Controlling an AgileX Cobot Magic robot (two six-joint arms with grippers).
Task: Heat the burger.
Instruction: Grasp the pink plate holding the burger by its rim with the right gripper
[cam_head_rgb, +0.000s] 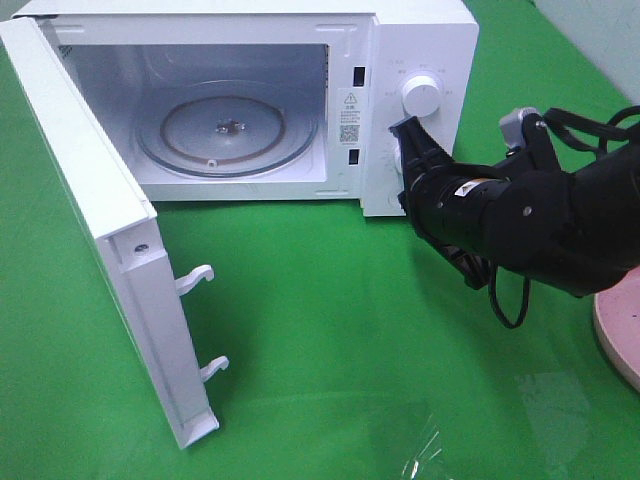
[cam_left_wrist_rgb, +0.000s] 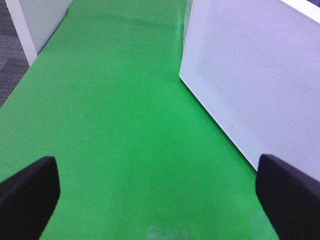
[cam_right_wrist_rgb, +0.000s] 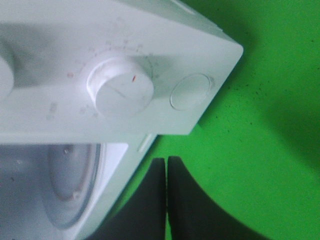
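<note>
The burger is out of view in all three views. The white microwave (cam_head_rgb: 425, 50) stands at the back with its door (cam_head_rgb: 110, 250) swung wide to the left and the glass turntable (cam_head_rgb: 225, 130) bare. My right gripper (cam_head_rgb: 405, 130) is shut with nothing in it, its tip just in front of the control panel below the upper knob (cam_head_rgb: 420, 97). In the right wrist view the closed right gripper (cam_right_wrist_rgb: 166, 161) sits close under a dial (cam_right_wrist_rgb: 122, 90) and a round button (cam_right_wrist_rgb: 190, 91). My left gripper (cam_left_wrist_rgb: 160, 205) is open over green cloth beside the door's outer face (cam_left_wrist_rgb: 260, 75).
A pink plate (cam_head_rgb: 625, 325) pokes in at the right edge, partly behind my right arm. Two latch hooks (cam_head_rgb: 195, 278) stick out of the open door. The green cloth (cam_head_rgb: 330, 330) covers the table. A clear shiny scrap (cam_head_rgb: 425, 452) lies near the front edge.
</note>
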